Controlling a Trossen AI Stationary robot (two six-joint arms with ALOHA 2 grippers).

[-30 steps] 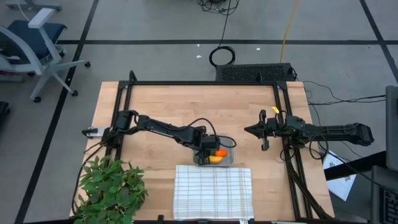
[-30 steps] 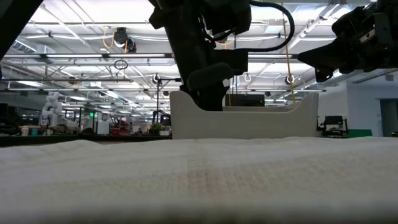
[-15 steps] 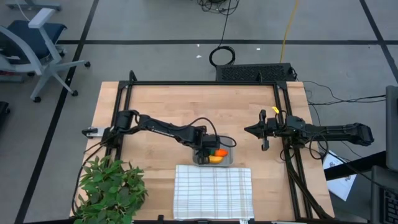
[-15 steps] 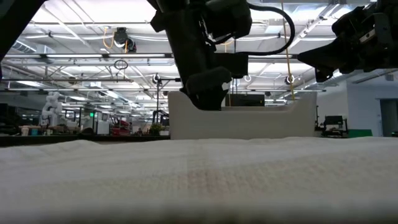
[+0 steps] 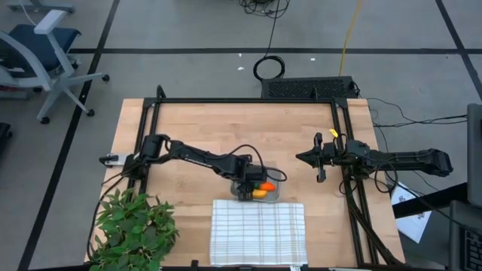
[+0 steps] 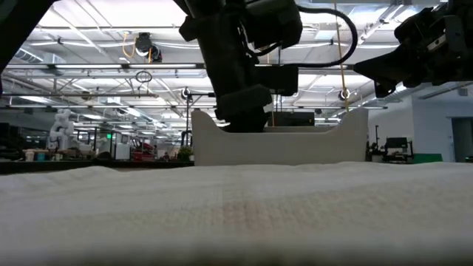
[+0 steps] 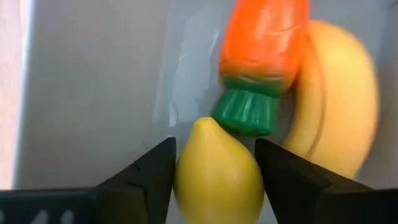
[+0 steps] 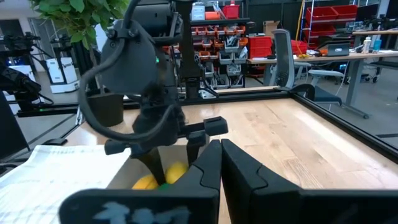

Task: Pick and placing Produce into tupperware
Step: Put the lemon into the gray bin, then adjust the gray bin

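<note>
The tabletop (image 5: 196,124) carried the white checked cloth (image 5: 258,232) at its near edge, the leafy plant (image 5: 134,229) at the near left corner, and the tupperware (image 5: 273,175) just beyond the cloth's far edge, touching or nearly touching it. The left arm reached across from the left side, and the left gripper (image 5: 245,184) stood over the tupperware's left end, much the nearer of the two. The right gripper (image 5: 310,158) hung above the bare wood to the container's right, its fingers pressed together on nothing.

Inside the tupperware lay the banana (image 7: 339,102), against the wall nearest the cloth, its long axis running away from the fingers. The carrot (image 7: 264,43) lay beside it, touching it, on much the same axis, its green top (image 7: 245,112) pointing back toward the gripper. The small round yellow fruit (image 7: 214,171) sat directly between the left fingers (image 7: 146,171), its pointed tip toward the carrot's green top and all but touching it. The fingers stood against both its sides, opening around it. By my judgement, letting go there would drop it clear of the carrot.
</note>
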